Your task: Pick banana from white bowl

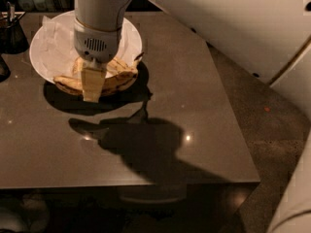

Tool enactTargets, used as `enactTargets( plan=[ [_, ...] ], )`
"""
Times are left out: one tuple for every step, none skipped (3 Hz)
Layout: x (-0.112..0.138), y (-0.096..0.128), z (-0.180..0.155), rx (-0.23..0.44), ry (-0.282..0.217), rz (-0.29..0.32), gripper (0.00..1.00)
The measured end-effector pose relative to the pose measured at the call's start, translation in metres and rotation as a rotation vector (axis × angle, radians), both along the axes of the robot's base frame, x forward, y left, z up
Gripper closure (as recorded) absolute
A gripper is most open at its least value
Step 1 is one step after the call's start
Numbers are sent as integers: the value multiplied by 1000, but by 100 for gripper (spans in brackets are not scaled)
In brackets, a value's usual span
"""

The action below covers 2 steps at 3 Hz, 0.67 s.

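My gripper point(92, 87) hangs over the near side of the white bowl point(34, 57), far left on the table point(194, 96), the banana point(121, 80) clamped in its tip.

One table point(204, 110) fills most of the frame. In the upper left stands one white bowl point(130, 38), lined with one crumpled white paper point(53, 38). At least two spotted bananas are in view: the banana point(119, 82), the longest, held up over the lower rim, and a shorter banana point(120, 65) above it. One end effector point(92, 89) hangs over the bowl and hides part of it, so the exact count cannot be told. One dark container point(12, 33) sits at the far upper left.
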<state>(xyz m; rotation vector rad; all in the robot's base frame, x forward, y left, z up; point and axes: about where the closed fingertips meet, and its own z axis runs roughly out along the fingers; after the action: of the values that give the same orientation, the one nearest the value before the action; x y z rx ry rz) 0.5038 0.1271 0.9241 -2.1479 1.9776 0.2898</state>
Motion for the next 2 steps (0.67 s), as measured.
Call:
enactTargets(
  plan=[
    [-13, -7, 8, -14, 17, -7, 100],
    [-38, -15, 5, 0, 73, -31, 100]
  ],
)
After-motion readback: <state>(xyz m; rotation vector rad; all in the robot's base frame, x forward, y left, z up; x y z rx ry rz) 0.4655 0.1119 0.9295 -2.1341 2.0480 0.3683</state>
